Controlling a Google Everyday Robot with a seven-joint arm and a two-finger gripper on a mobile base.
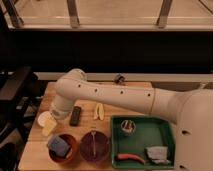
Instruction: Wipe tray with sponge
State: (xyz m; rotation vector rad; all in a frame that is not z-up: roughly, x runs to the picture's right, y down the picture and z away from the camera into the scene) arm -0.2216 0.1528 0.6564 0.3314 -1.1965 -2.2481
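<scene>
The blue-grey sponge point(58, 145) lies in a round orange bowl point(69, 152) at the table's front left. At the front right sits the dark green tray point(144, 139), which holds a small jar point(127, 126), an orange stick-like item point(129, 158) and a grey cloth point(157, 153). My white arm reaches from the right across the table. Its gripper point(48, 128) hangs open over the left edge, just above and left of the sponge's bowl, holding nothing. It covers part of a white cup point(43, 119).
A dark purple bowl point(94, 145) with a utensil stands between the orange bowl and the tray. A black remote point(75, 115) and a yellowish peel point(98, 111) lie mid-table. A small dark object point(119, 78) sits at the back edge. A dark chair point(15, 92) stands left.
</scene>
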